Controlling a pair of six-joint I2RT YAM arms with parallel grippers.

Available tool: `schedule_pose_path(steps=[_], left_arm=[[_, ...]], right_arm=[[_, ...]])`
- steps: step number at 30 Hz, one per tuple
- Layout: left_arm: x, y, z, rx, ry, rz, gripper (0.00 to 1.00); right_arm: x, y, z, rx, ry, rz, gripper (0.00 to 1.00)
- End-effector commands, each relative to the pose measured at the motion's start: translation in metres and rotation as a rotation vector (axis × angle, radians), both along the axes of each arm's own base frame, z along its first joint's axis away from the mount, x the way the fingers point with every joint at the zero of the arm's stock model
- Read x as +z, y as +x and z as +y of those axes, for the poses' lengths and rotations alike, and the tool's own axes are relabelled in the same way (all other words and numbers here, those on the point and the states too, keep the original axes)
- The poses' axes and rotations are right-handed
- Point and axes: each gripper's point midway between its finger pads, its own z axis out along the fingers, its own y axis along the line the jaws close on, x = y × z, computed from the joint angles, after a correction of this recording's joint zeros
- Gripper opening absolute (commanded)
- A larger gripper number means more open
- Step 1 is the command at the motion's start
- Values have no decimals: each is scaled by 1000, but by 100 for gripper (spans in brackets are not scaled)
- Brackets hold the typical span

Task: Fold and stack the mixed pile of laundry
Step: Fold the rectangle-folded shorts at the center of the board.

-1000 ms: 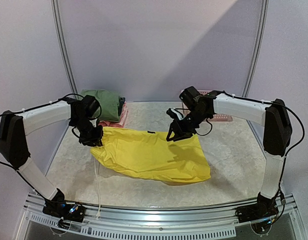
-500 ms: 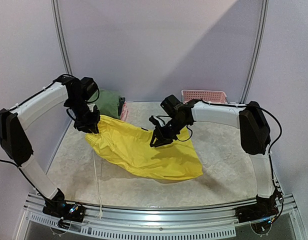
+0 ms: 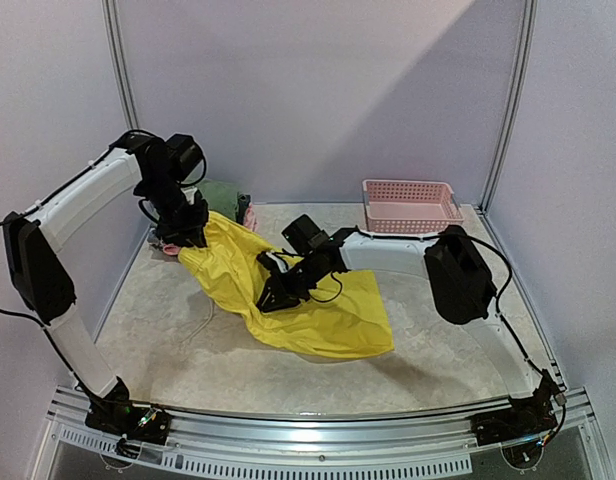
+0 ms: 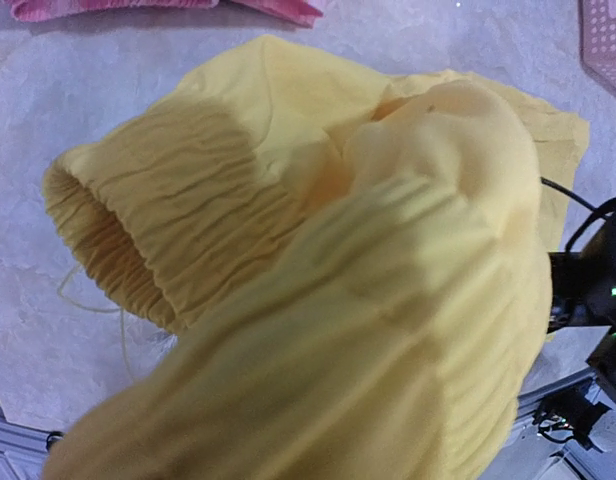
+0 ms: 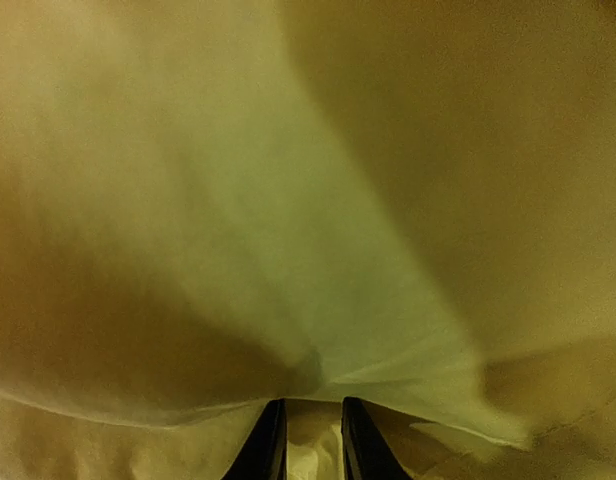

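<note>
The bright yellow shorts (image 3: 308,310) lie crumpled mid-table, their left end lifted off the surface. My left gripper (image 3: 185,236) is shut on that raised end. In the left wrist view the shorts (image 4: 368,300) drape over and hide the fingers, and the gathered waistband (image 4: 148,230) hangs open. My right gripper (image 3: 269,298) sits low on the middle of the shorts. Its dark fingers (image 5: 271,448) stand slightly apart with no cloth pinched between them. The olive-green shirt (image 3: 224,196) lies folded at the back left, behind the left arm.
A pink lattice basket (image 3: 410,205) stands at the back right. A pink cloth (image 3: 250,215) lies under the green shirt and shows at the top of the left wrist view as pink cloth (image 4: 278,8). A thin drawstring (image 3: 203,318) trails on the table (image 3: 438,350). Walls close in at the back and sides.
My left gripper rose and drew back, lifting the shorts' left end. My right arm swept left across the shorts and its jaws narrowed. The shorts bunched up leftward.
</note>
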Motion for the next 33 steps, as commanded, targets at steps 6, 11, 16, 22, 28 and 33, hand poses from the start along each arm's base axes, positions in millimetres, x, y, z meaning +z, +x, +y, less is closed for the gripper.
schedule_pose_path(steps=[6,11,16,22,28,33], left_arm=[[9,-58,-9,-24,133,278,0],[-4,-51,-38,-112,193,283,0],[-20,-46,-51,-168,253,286,0],[-29,-43,-56,-221,297,281,0],[-29,-38,-59,-235,318,257,0],[-28,-41,-54,-236,354,241,0]], right_arm=[[-11,9,44,-25,152,89,19],[-14,12,23,-44,72,102,22],[-9,22,-35,-116,-21,98,24],[21,6,-95,-128,-96,68,31],[32,0,-152,-178,-220,43,34],[24,14,-236,-391,-325,39,42]])
